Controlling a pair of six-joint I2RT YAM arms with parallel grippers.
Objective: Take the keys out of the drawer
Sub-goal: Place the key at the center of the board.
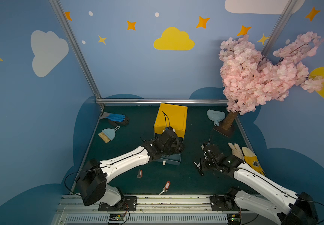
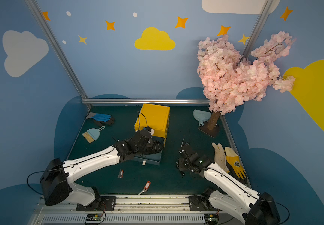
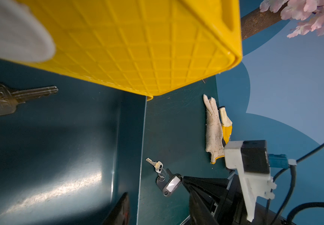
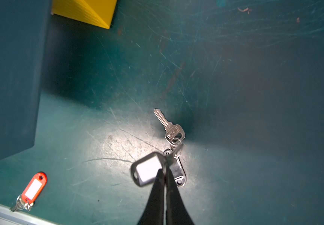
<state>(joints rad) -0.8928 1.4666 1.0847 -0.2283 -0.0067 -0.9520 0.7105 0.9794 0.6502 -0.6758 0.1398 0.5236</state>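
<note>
**One bunch out on the mat, one key left in the drawer**

Right gripper (image 4: 164,172) is pinched on the black-and-white plastic tag (image 4: 147,171) of a bunch of silver metal keys (image 4: 173,131). The bunch lies on the dark green table mat (image 4: 235,78) beside the drawer, so I'd guess this is a drop-off and letting go comes next.

Left gripper (image 3: 87,120) hangs spread and empty astride the right side wall of the pulled-out dark teal drawer (image 3: 130,136) of the yellow plastic box (image 1: 172,118). It's near a plain silver key (image 3: 3,100) on the drawer floor, which looks like the next grab.

Two orange-red tagged keys (image 1: 140,173) (image 1: 166,186) sit on the mat by the front rail, probably parked clear of the arms
</note>
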